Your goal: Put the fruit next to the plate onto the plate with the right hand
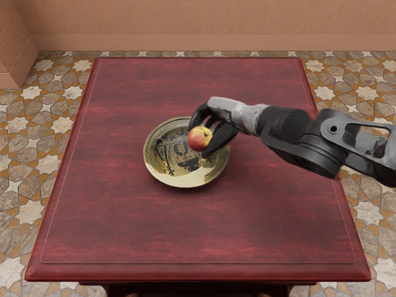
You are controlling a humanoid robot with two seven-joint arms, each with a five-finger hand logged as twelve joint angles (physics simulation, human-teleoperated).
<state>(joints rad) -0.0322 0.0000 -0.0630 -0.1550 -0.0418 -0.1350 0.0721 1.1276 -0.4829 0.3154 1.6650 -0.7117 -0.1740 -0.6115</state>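
— One arm or two in view?
— One. The right arm point(309, 139), grey and black, comes in from the right edge and reaches leftward over a dark red wooden surface point(185, 235).
— What sits on that surface?
— A round, shiny golden plate point(162, 170) with a raised rim, so it looks rather like a shallow dish. It lies near the middle of the surface, slightly left of centre.
— And the robot hand?
— The right robot hand point(213, 124) is over the far right part of the plate. Its black fingers point(201, 113) curl around a small fruit point(199, 138), showing above it and to its lower right, so the robot hand is gripping the fruit.
— Describe the fruit.
— Small and round, red with a yellow patch, like an apple or a peach. It shows against the inside of the plate, toward the upper right. Whether it hangs just above the plate or touches it, I cannot tell.
— Anything around?
— A patterned tiled floor point(37, 124) in beige and brown surrounds the surface, and a plain tan wall point(185, 25) runs along the back
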